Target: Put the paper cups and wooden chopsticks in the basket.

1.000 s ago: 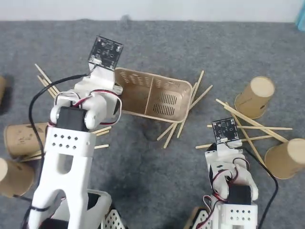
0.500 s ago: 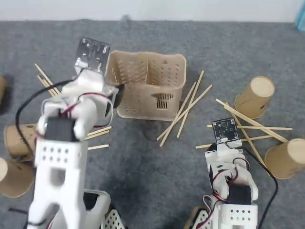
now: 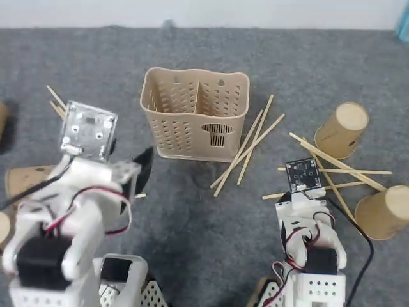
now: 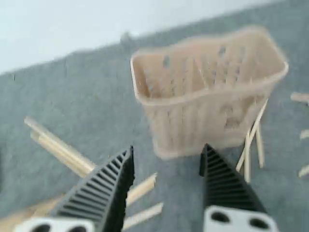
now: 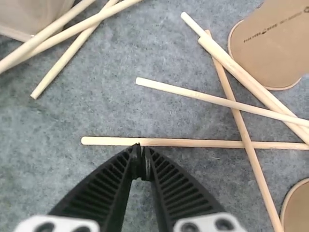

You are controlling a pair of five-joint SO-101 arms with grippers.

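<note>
Basket (image 4: 207, 96) stood upright just ahead of the left claw (image 4: 166, 166), whose jaws were spread wide with nothing between them. The right claw (image 5: 140, 162) was clenched on nothing, its tips almost at one wooden chopstick (image 5: 203, 143) that lay across in front of it on the grey mat (image 5: 72, 106). More chopsticks (image 5: 203, 96) crossed beyond that one, and a paper cup (image 5: 275, 43) was farther ahead of this claw.

basket (image 3: 192, 137) upright mid-table | chopsticks (image 3: 248, 148) just right | paper cup (image 3: 342, 131) farther right
</note>
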